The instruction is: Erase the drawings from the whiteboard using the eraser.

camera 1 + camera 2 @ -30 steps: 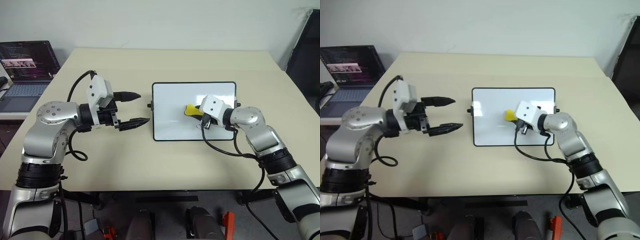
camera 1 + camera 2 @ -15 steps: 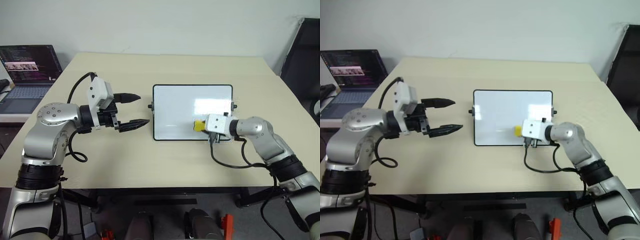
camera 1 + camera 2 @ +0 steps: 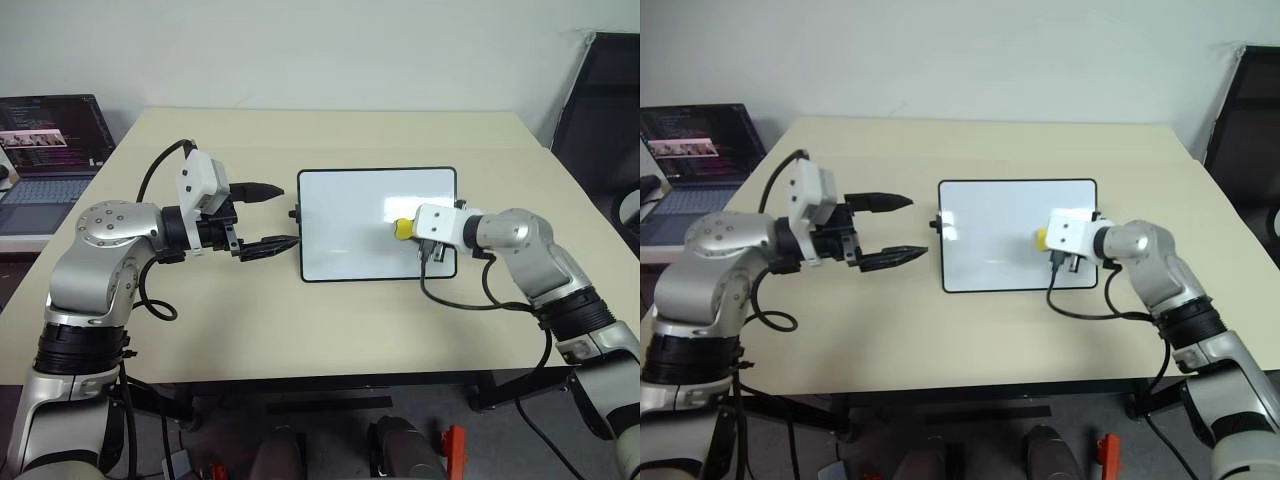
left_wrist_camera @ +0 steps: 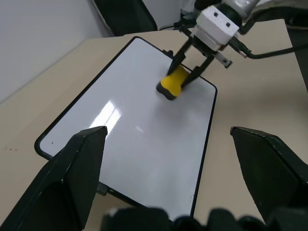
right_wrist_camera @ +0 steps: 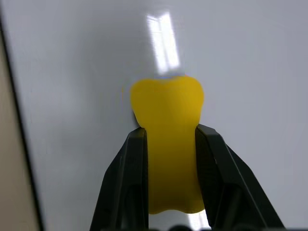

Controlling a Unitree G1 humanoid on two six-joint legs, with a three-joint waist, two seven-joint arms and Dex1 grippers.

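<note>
Since a second ago the right gripper (image 3: pixel 412 231) has carried the eraser (image 3: pixel 401 229) from mid-board down toward the board's near edge and back up, so it now sits by the board's right end, about midway between far and near edges.

Taking the board (image 3: pixel 350 215) as landmark: the table (image 3: pixel 330 325) spreads bare on every side of it, with wide room beyond its far edge and to its right. A laptop (image 3: pixel 40 150) stands well off to its left, past the table edge.

The board lies with its long axis running left to right, framed in black. No drawings (image 4: pixel 139 128) show plainly on it except perhaps a faint small mark near the middle in the left wrist view; too faint to be sure.

The left gripper (image 3: pixel 892 228) hovers just off the board's left short side, fingers spread wide, holding nothing.

The right gripper's fingers (image 5: pixel 130 173) pinch the yellow eraser at its waist, and its black underside appears pressed to the glossy surface. No unwiped stretch shows plainly on the board, so the next move probably lifts the eraser off it; the right arm alone is placed for it. The frame edge is near the eraser on the right, so little room remains there.
</note>
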